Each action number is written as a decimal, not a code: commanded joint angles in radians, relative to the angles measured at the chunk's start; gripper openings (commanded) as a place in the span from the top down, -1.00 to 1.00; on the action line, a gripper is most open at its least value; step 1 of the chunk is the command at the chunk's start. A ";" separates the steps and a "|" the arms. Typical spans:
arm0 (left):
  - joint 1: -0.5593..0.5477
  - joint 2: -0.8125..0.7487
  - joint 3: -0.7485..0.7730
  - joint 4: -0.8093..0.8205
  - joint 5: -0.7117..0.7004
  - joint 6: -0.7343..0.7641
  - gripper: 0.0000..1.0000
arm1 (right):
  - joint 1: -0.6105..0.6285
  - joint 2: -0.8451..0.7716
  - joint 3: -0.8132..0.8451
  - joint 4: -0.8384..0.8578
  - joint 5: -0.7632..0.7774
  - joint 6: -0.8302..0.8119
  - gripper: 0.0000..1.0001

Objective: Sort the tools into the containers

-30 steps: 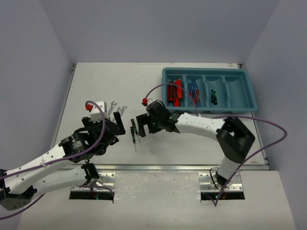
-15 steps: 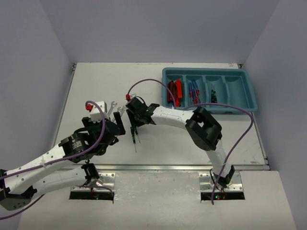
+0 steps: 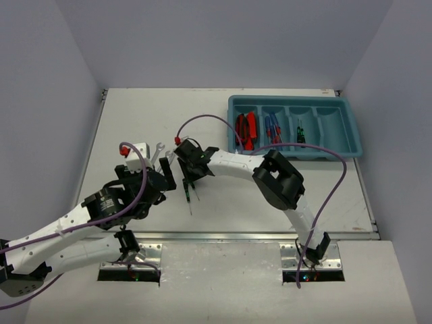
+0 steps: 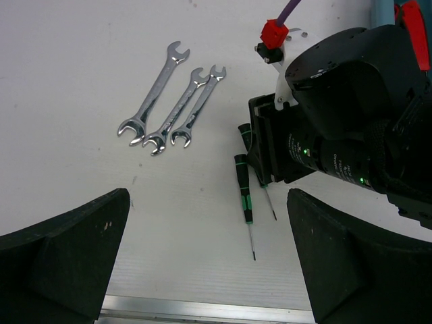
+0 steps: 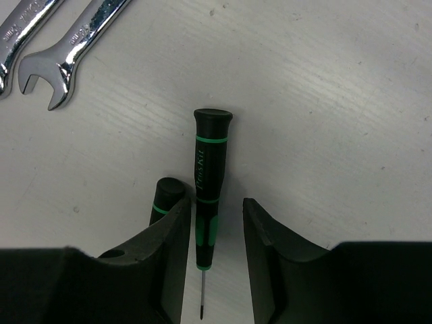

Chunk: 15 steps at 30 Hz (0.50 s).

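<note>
Right gripper (image 5: pixel 212 197), jaws narrowed, straddles a black screwdriver (image 5: pixel 212 145) lying on the table (image 5: pixel 324 101); a gap shows on one side. A second screwdriver (image 5: pixel 164 200) lies just beside. Left gripper (image 4: pixel 208 196) hangs wide open near three wrenches (image 4: pixel 169 101).

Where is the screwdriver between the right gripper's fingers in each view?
Top external: screwdriver just left of centre, under the right gripper.
Left wrist: screwdriver centre, half hidden by that gripper.
Right wrist: screwdriver centre, lying between the fingers.
Shared landmark: silver wrenches, up-left of it.
</note>
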 commanded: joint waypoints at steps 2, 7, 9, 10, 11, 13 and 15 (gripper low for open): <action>0.008 -0.010 0.004 0.027 -0.006 0.011 -1.00 | -0.009 0.031 0.047 -0.033 0.011 -0.007 0.34; 0.008 -0.014 0.002 0.029 -0.007 0.012 -1.00 | -0.026 0.003 -0.011 -0.044 0.030 -0.011 0.73; 0.007 -0.011 0.002 0.029 -0.005 0.013 -1.00 | -0.028 -0.027 -0.033 -0.052 0.037 -0.021 0.93; 0.006 -0.009 0.002 0.029 -0.005 0.013 -1.00 | -0.028 -0.045 -0.043 -0.058 0.043 -0.025 0.98; 0.007 -0.007 0.002 0.028 -0.005 0.014 -1.00 | -0.028 -0.064 -0.056 -0.061 0.050 -0.032 1.00; 0.008 -0.004 0.002 0.029 -0.005 0.014 -1.00 | -0.028 -0.149 -0.079 -0.064 0.063 -0.052 1.00; 0.008 -0.001 0.002 0.029 -0.005 0.014 -1.00 | -0.032 -0.212 -0.080 -0.086 0.056 -0.088 1.00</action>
